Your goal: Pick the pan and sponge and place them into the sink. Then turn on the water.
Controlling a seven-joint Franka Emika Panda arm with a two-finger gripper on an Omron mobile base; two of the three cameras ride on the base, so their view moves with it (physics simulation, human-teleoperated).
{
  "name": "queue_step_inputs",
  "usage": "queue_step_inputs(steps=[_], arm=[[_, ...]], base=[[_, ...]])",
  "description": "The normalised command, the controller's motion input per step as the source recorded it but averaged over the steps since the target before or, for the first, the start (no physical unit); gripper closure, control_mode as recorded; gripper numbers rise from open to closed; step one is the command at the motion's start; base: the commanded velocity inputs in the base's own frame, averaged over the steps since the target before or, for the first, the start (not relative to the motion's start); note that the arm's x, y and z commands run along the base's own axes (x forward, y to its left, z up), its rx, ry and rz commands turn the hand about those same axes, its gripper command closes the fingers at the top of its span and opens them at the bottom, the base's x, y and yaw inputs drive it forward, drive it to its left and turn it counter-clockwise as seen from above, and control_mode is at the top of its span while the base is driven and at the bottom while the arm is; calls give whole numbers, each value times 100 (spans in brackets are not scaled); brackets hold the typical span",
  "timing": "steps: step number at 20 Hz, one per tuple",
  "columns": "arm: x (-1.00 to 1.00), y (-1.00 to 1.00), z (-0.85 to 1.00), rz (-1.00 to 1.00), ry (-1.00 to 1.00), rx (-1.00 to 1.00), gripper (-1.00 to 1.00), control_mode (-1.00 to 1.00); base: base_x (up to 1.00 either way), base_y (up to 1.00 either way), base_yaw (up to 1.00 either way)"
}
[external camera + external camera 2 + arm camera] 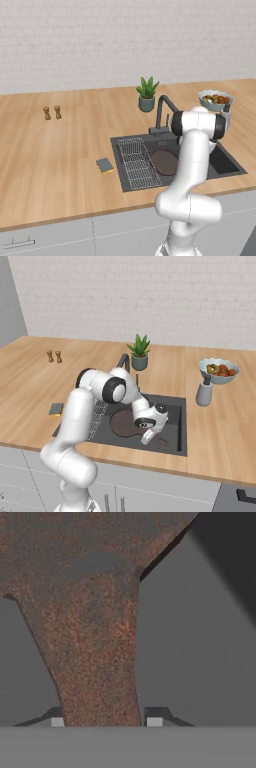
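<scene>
So the pan [123, 422] is lying down in the sink [175, 406], round dark brown body roughly in the middle of the basin, with its handle running out toward about 4 o'clock in the right base view. The arm is bent over and reaching down into the basin, and the gripper [146, 439] sits right at that handle. From the hand view you can see the rusty-brown handle passing straight between the two fingertips [154, 722], one on each side but not snug against it, so the fingers are not closed on the pan's handle. Whether the pan's bottom is actually resting on the sink floor I can't tell from here.

In the left base view the pan [164, 162] shows as a dark disc just right of the wire rack [137, 164], which fills the left part of the sink [230, 162]. The arm's elbow blocks a good chunk of the basin from that side.

The sponge [104, 165] is on the wooden counter [50, 160], just beside the sink's left edge at about 9 o'clock from the pan, grey-green face up with a bit of yellow showing at the side.

The dark curved faucet [163, 112] stands at the back of the sink at 12 o'clock, with a potted plant [147, 94] behind it. A bowl of fruit [219, 370] and a soap dispenser [203, 393] sit off to the right, and two little shakers [52, 112] stand far left on the counter.
</scene>
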Motion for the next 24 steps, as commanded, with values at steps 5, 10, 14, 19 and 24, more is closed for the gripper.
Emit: queue_step_inputs(steps=[5, 10, 14, 19, 24], arm=[[-32, 3, 15, 0, -41, 0, -100, -100], [-17, 4, 14, 0, -35, 0, -100, -100], [-34, 0, 63, 0, -33, 0, -100, -100], [-23, 0, 100, 0, -29, 0, -100, -100], [0, -1, 100, 6, -11, 0, -100, -100]], base=[[0, 0, 0], [0, 0, 0], [0, 0, 0], [0, 0, 0], [0, 0, 0]])
